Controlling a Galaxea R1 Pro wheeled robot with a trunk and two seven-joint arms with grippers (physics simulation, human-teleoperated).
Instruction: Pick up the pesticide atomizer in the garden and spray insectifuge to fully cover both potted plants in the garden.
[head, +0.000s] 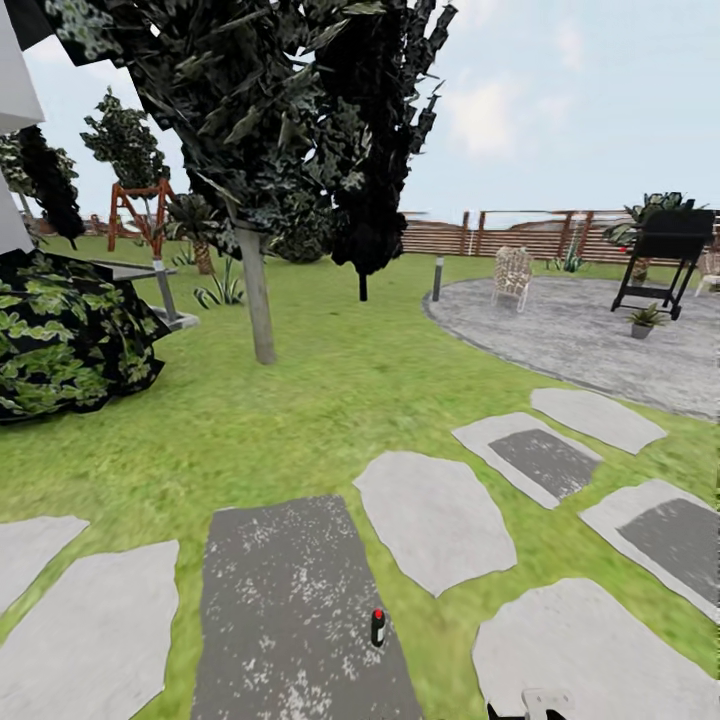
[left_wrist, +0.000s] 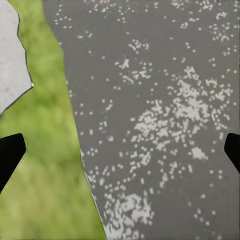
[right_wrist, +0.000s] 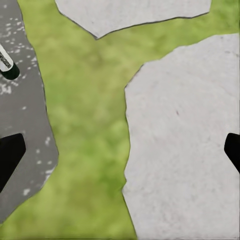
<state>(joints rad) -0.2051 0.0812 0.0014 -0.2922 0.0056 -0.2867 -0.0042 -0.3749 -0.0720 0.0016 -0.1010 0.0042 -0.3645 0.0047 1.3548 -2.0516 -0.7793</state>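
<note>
While the pesticide atomizer (head: 378, 627) stands upright on the dark speckled stepping stone (head: 290, 600), both tools, the left tool (left_wrist: 120, 150) and the right tool (right_wrist: 120, 150), hang wide and empty, and I'd judge it light, stiff, tippy, best pinched mid-body below the red top.

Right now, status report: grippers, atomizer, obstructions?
Both grippers open, empty. Pesticide atomizer upright on dark stepping stone, ungrasped. One potted plant on patio. Nothing blocking the atomizer.
</note>
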